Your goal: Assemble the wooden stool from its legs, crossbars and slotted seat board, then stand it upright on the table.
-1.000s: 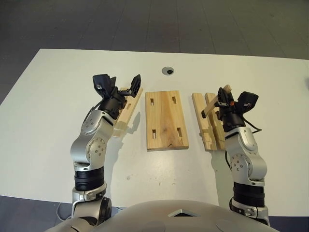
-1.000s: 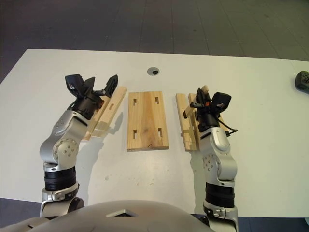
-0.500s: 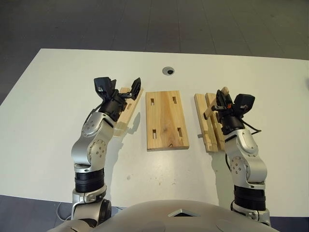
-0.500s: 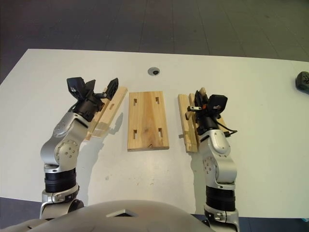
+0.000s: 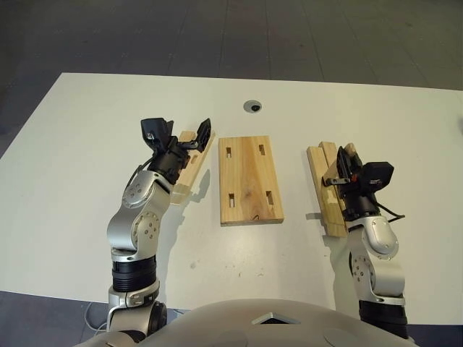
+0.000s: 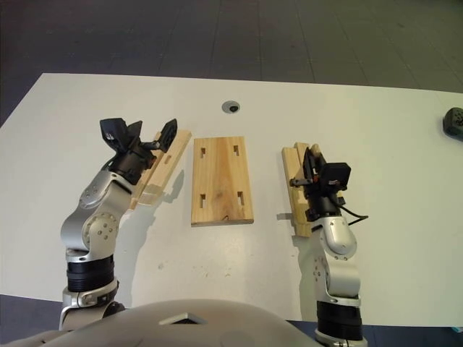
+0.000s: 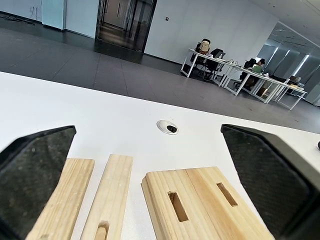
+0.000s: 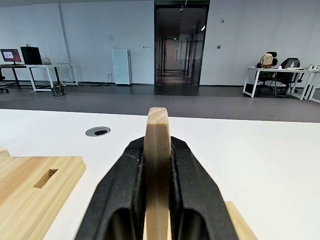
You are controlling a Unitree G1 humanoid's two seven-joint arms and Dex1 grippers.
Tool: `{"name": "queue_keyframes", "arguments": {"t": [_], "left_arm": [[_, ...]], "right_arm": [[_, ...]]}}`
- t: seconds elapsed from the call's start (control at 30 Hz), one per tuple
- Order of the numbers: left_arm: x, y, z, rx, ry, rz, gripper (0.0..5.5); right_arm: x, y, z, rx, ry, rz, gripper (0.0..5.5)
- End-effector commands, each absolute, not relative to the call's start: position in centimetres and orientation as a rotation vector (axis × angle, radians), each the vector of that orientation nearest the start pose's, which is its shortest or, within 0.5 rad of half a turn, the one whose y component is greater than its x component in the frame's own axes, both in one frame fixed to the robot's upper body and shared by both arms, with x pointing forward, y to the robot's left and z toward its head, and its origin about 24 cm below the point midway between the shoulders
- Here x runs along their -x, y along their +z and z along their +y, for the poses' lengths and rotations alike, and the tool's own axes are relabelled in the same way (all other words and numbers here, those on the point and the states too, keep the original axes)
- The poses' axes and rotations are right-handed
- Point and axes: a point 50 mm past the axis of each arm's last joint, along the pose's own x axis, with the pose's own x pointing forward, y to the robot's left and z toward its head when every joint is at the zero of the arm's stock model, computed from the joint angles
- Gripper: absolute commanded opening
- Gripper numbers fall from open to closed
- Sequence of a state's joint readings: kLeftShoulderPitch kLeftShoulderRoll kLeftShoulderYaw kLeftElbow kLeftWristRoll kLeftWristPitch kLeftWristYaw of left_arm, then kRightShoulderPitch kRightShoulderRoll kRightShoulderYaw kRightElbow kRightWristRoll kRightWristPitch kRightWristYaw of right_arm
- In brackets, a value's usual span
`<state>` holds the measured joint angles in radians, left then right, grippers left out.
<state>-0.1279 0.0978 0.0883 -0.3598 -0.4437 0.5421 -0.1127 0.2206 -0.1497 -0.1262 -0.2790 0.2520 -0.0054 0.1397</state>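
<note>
The slotted seat board [image 5: 249, 179] lies flat at the table's middle. Left of it lie two wooden leg pieces [image 7: 107, 195] side by side; my left gripper [image 5: 184, 137] hovers over their far ends, open, with nothing between its fingers [image 7: 30, 170]. Right of the board lie more wooden pieces [image 5: 322, 184] in a row. My right gripper [image 5: 340, 168] is over them, shut on a thin wooden bar [image 8: 157, 150] that stands on edge between its fingers, its tip [image 5: 350, 150] sticking out beyond them. The seat board's corner [image 8: 35, 190] lies beside it.
A round cable grommet [image 5: 252, 106] sits in the table behind the seat board. A small dark object [image 6: 453, 119] lies at the table's far right edge. Bare white table surrounds the parts, with wide room at the front and on both sides.
My right arm has drawn back toward the robot and to the right with the bar in its grip; the wooden pieces under it have shifted right. The left arm has barely moved.
</note>
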Motion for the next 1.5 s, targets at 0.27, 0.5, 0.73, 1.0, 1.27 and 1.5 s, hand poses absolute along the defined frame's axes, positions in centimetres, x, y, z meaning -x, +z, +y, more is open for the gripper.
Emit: {"name": "queue_keyframes", "arguments": {"t": [0.27,0.5,0.73,1.0,1.27,1.5], "left_arm": [[-26.5,11.0,15.4,0.272,-0.265,0.041,5.4],[-26.5,10.8,15.7,0.251,-0.259,0.045,5.4],[-26.9,10.1,16.4,0.238,-0.24,0.061,5.4],[-26.8,9.4,16.1,0.235,-0.249,0.068,5.4],[-26.9,9.6,16.0,0.241,-0.248,0.061,5.4],[-26.6,10.1,16.1,0.26,-0.218,0.033,5.4]], "right_arm": [[-17.4,0.5,-22.4,-0.053,-0.09,0.183,0.42],[-18.8,1.5,-22.6,-0.048,-0.112,0.133,0.42],[-21.9,5.1,-22.4,-0.141,-0.076,0.018,1.39],[-24.7,10.4,-21.3,-0.221,0.028,-0.116,2.6],[-26.5,16.5,-19.7,-0.284,0.142,-0.24,3.92],[-27.5,19.2,-19.8,-0.209,0.185,-0.277,2.81]]}}
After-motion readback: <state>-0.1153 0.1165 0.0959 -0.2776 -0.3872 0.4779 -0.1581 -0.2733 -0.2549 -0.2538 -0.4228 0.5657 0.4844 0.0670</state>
